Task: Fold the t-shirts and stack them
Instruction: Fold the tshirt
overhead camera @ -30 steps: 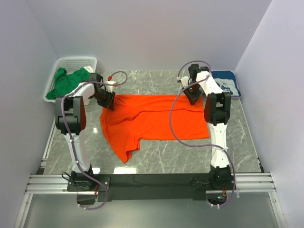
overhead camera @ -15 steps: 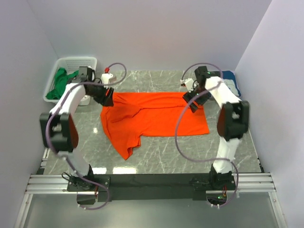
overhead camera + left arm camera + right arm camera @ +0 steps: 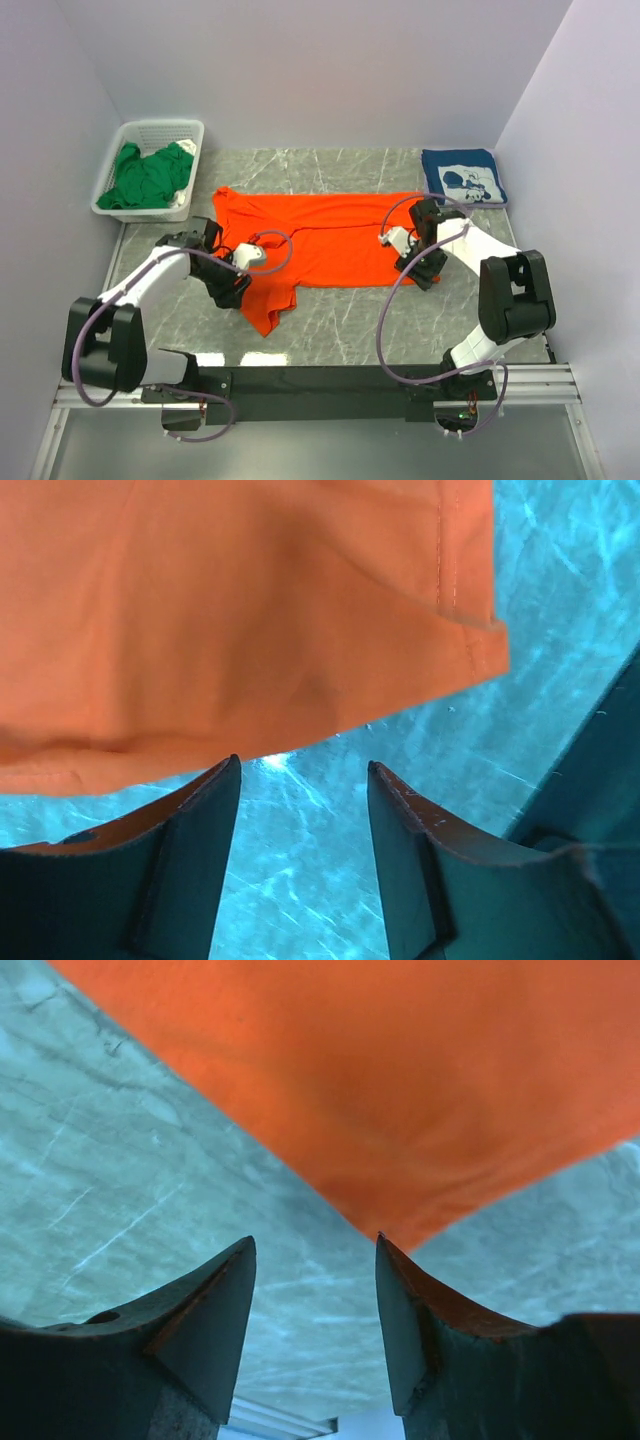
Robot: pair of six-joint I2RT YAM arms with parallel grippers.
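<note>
The left end effector [image 3: 300,770] is open: its two fingers stand apart with only bare marble between them, and nothing is held. Its tips sit low over the surface [image 3: 340,330], at the near left part of the orange shirt [image 3: 330,240]. The cloth's edge lies just ahead of the tips, and whether one finger [image 3: 180,860] touches it cannot be told. The right end effector [image 3: 315,1245] is likewise open and empty, its fingers apart over bare marble. The shirt's near right corner comes to a point just at the tip of one of those fingers [image 3: 420,1320]. The orange shirt lies spread across the middle of the surface, with a flap reaching toward the near edge on the left side. The navy shirt [image 3: 465,175] lies folded at the far right corner, well apart from the left arm. The green shirt [image 3: 150,175] is bunched in the basket [image 3: 160,130] at the far left corner
</note>
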